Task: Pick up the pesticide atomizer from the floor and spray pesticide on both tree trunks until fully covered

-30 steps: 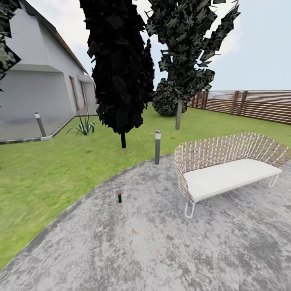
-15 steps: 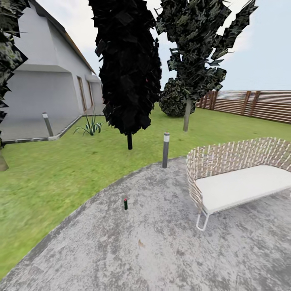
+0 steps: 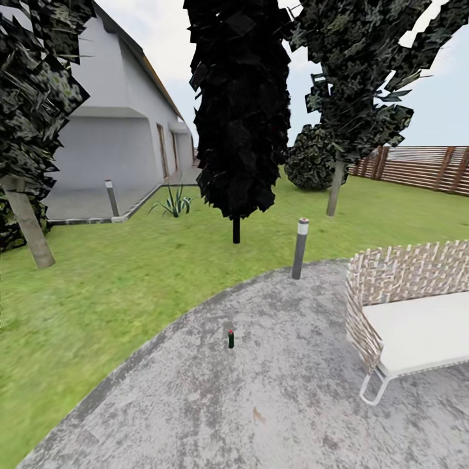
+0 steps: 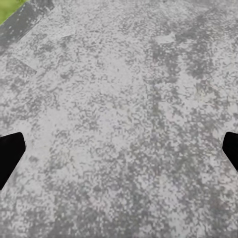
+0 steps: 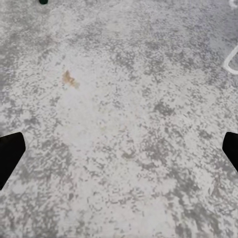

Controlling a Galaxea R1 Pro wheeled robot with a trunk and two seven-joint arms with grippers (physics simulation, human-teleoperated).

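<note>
The bottle stands upright on the paved floor, alone, not far in from the curved edge where the paving meets the lawn. It is tiny, dark green with a red top. My guess is the robot is on the approach step, nothing picked up yet. Next it needs to close in and lower an arm to the bottle. Both wrist views look down on bare paving; the left fingers and right fingers are spread wide, holding nothing. Two pale trunks wait out on the grass.
</note>
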